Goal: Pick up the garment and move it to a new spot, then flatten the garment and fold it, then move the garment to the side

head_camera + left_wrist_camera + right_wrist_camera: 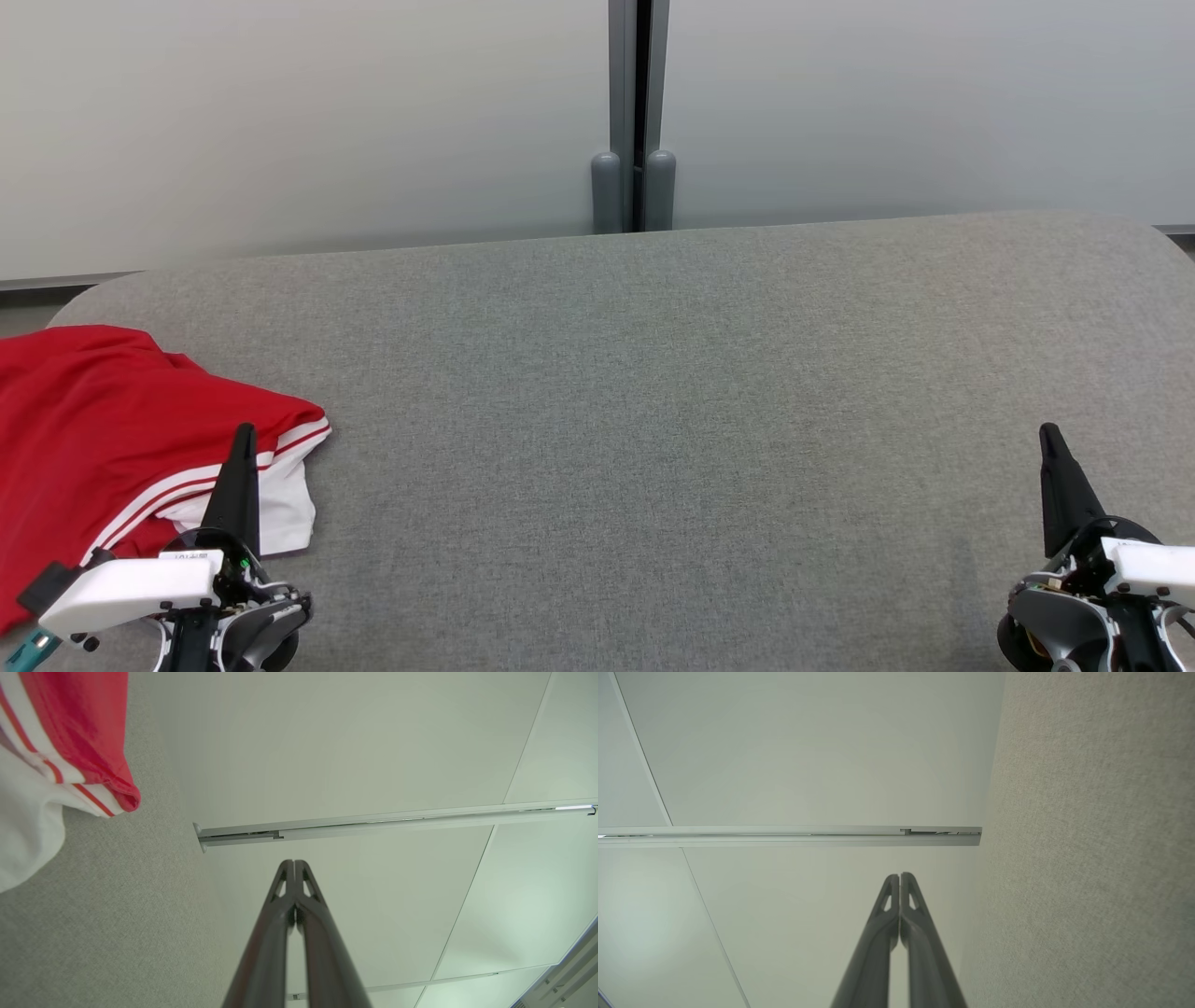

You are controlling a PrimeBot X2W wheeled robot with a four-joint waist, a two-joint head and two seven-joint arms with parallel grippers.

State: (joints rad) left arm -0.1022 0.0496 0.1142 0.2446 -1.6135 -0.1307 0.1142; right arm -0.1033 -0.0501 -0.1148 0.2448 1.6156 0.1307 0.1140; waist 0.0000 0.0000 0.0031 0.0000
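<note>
Status: the garment, red with white striped trim, lies loosely heaped at the lower left of the head view, at the left end of the grey surface and running past the frame edge.

Left pincer: fingers pressed together, empty, tip overlapping the garment's white hem in the head view; contact cannot be confirmed.

Right pincer: fingers pressed together, empty, at lower right, well apart from the garment.

Step in hand, as judged: pick-up, not yet begun.

Next move calls for: spread the left pincer, lower onto the cloth, pinch a fold, lift, carry toward frame centre.
</note>
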